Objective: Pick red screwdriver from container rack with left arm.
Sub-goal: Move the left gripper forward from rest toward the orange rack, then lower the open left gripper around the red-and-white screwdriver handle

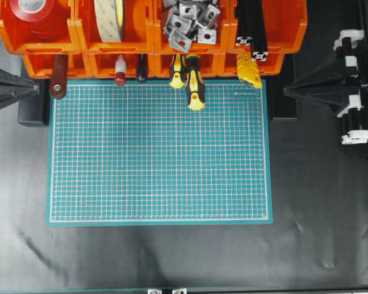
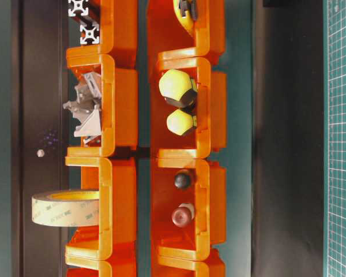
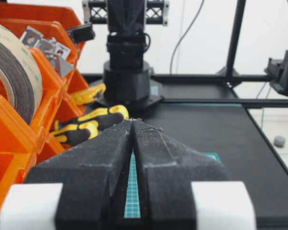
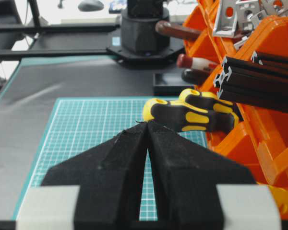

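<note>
Red screwdriver [image 1: 120,71] sits in the front row of the rack [image 1: 80,37], second bin from left, knob end poking out over the far edge of the green mat [image 1: 159,153]. Long axis runs near-to-far, shaft buried in the bin. Left hand [image 1: 34,89] parked at the left bench edge, fingers pressed together, empty. Screwdriver lies right of it and slightly farther. Right hand [image 1: 288,90] likewise closed, much farther off.

Container rack [image 1: 110,43] behind mat [image 1: 159,153] — red screwdriver [image 1: 120,72] in front row
</note>
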Robot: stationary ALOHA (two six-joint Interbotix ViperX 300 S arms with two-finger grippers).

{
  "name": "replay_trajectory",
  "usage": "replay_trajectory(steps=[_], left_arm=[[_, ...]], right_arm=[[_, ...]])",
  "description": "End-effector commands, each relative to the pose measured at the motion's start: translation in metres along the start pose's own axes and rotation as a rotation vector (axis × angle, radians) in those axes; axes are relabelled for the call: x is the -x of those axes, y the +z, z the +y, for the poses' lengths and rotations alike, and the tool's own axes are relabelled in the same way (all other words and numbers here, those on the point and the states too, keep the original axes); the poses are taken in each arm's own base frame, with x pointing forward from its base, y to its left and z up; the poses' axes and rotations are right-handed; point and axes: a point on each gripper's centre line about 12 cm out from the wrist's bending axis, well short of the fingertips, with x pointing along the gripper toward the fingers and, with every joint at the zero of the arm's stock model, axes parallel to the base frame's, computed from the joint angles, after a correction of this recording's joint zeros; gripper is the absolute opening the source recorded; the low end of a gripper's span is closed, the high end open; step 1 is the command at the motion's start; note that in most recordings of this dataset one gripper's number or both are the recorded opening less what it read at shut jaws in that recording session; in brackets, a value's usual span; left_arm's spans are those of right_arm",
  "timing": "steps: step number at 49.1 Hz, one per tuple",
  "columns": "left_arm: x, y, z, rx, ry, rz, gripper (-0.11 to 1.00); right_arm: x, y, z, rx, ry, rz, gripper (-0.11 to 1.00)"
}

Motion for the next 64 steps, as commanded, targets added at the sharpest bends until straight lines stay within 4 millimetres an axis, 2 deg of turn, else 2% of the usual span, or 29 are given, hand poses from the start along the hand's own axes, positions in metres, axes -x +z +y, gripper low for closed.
replay_trajectory(steps=[1, 4, 7, 19, 25, 39, 46, 52, 58, 64], left_arm=[[-0.008, 0.019, 0.000, -0.028, -0.004, -0.009, 0.06], [-0.012, 0.030, 0.000, -0.026, -0.003, 0.017, 0.07], [-0.016, 0.042, 0.000, -0.031, -0.003, 0.057, 0.00], [-0.026, 0.081, -0.008, -0.068, -0.039, 0.207, 0.00], [-0.035, 0.089, -0.016, -0.130, -0.079, 0.314, 0.00], [-0.073, 0.098, -0.037, -0.368, -0.178, 0.622, 0.00], [-0.083, 0.090, -0.050, -0.542, -0.175, 0.726, 0.00], [-0.090, 0.076, -0.056, -0.614, -0.087, 0.821, 0.00], [-0.104, 0.051, -0.071, -0.668, 0.001, 0.838, 0.00], [-0.122, 0.016, -0.079, -0.709, 0.123, 0.889, 0.00]], right_arm=[[-0.003, 0.014, 0.001, -0.013, 0.005, -0.041, 0.02], [-0.002, 0.017, 0.001, -0.015, 0.003, -0.057, 0.06], [-0.001, 0.021, 0.001, -0.016, 0.005, -0.074, 0.01], [0.002, 0.033, 0.002, -0.048, 0.015, -0.110, 0.00], [0.002, 0.033, 0.002, -0.070, 0.016, -0.107, 0.00], [0.002, 0.035, 0.003, -0.074, 0.021, -0.107, 0.00], [0.002, 0.035, 0.006, -0.075, 0.033, -0.103, 0.00], [0.002, 0.034, 0.007, -0.077, 0.037, -0.086, 0.00], [0.002, 0.032, 0.007, -0.084, 0.036, -0.071, 0.00], [0.003, 0.031, 0.007, -0.089, 0.038, -0.063, 0.00]])
